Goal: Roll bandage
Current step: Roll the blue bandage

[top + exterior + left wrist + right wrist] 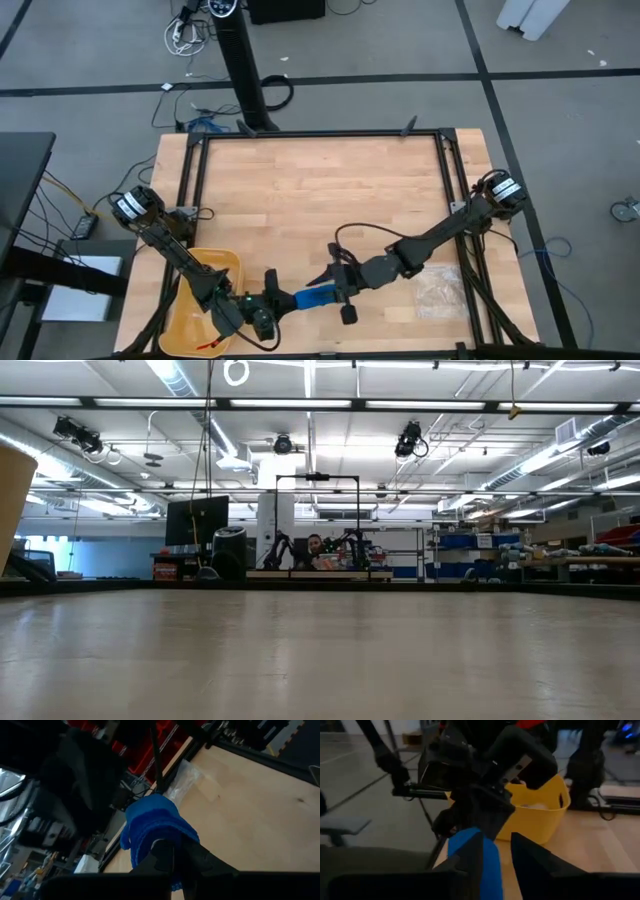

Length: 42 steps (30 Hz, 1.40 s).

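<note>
Wooden table (pixel 320 190) bare in low view; from above, bandage (pixel 315 297) at 6 o'clock, pinched by left gripper (pixel 272 303), right gripper (pixel 338 290) part open beside it.

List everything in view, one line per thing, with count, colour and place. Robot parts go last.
bandage: one, bright blue, held by the left hand near the table's front edge.
tub: one, yellow, front left corner of the table.
plastic bag: one, clear, front right of the table.
table: one, light wood, dark frame around it.
person: one, far off in the room behind the table.
left hand: one, dark, shut on the bandage's left end.
right hand: one, dark, part open at the bandage's right end.
</note>
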Motion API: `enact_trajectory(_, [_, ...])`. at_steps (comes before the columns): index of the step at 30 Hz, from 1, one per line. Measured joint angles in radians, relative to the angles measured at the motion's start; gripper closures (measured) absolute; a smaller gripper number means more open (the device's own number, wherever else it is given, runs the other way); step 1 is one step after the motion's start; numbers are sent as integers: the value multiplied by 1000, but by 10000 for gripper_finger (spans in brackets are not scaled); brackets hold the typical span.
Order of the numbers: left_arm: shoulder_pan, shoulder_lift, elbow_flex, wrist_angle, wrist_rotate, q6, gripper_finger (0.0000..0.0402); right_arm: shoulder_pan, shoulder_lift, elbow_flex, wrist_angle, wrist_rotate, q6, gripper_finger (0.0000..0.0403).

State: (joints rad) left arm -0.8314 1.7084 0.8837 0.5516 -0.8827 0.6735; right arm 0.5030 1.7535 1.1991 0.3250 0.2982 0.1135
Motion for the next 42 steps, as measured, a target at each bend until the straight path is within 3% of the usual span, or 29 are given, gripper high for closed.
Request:
enact_trajectory(7, [0, 0, 0, 3, 23, -2, 385, -48, 9, 60, -153, -138, 97, 247])
enact_trajectory(13, [0, 0, 16, -4, 25, 0, 385, -73, 24, 62, -166, -260, 170, 248])
enact_trajectory(18, [0, 0, 24, -10, 27, 0, 385, -77, 28, 62, -165, -262, 191, 282])
enact_trajectory(25, [0, 0, 24, -19, 20, -2, 385, -69, 28, 62, -152, -241, 147, 390])
enact_trajectory(32, [0, 0, 24, -20, 21, -4, 385, -53, 28, 62, -155, -234, 128, 399])
enact_trajectory(35, [0, 0, 24, -21, 20, -5, 385, -53, 28, 62, -154, -235, 142, 389])
enact_trajectory(42, [0, 0, 24, -21, 22, -10, 382, -56, 28, 62, -158, -244, 156, 311])
